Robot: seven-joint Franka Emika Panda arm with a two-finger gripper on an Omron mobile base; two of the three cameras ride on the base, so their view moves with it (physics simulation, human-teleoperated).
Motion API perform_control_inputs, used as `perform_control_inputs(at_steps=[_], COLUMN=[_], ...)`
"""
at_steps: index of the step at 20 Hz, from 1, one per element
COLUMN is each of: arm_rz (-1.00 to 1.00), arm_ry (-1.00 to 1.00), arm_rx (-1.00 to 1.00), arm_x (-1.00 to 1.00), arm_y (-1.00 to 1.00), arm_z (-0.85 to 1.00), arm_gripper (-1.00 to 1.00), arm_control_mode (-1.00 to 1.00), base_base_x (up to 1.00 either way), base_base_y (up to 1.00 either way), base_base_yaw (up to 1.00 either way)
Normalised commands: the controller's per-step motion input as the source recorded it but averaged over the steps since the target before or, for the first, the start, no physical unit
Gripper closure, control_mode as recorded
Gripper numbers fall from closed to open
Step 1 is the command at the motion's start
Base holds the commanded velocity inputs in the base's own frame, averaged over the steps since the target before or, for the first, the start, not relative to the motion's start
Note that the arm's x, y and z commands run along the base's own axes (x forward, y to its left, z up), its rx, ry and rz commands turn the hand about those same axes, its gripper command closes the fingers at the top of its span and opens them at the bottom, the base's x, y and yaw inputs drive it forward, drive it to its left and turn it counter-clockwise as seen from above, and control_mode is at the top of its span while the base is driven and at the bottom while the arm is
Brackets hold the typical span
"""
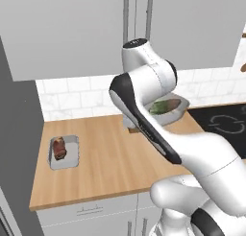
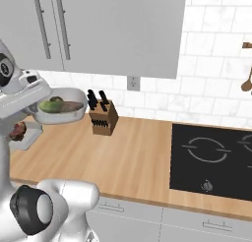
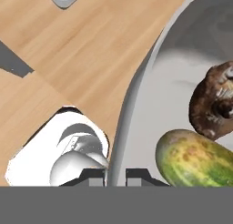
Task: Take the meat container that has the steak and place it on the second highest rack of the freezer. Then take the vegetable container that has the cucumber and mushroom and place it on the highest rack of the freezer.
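Tool (image 3: 116, 175) pinches, seemingly, raised vegetable container's (image 3: 136, 86) rim.

The arm (image 1: 158, 134) covers part of the vegetable container (image 1: 169, 110) in the left base view. Gripper (image 3: 116, 175) fingertips are visible at the hand view's bottom. The meat container (image 2: 27, 134) sits half hidden behind the arm in the right base view.
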Motion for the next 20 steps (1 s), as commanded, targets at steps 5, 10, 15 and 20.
perform_control_inputs(at_steps=[5, 10, 15, 20], arm_rz=[-0.14, -0.01, 0.0, 0.0], arm_ry=[-0.23, -0.03, 0.0, 0.0], arm_rx=[-0.02, 0.03, 0.0, 0.0], arm_x=[-0.76, -0.12, 0.0, 0.0], arm_y=[-0.25, -0.02, 0.0, 0.0], arm_z=[0.29, 0.02, 0.0, 0.0], arm_gripper=[1.0, 1.0, 1.0, 1.0], arm_control_mode=[-1.0, -1.0, 1.0, 1.0], base_base_x=[0.0, 0.0, -0.27, -0.53], base_base_y=[0.0, 0.0, -0.05, -0.18], base_base_yaw=[0.0, 0.0, 0.0, 0.04])
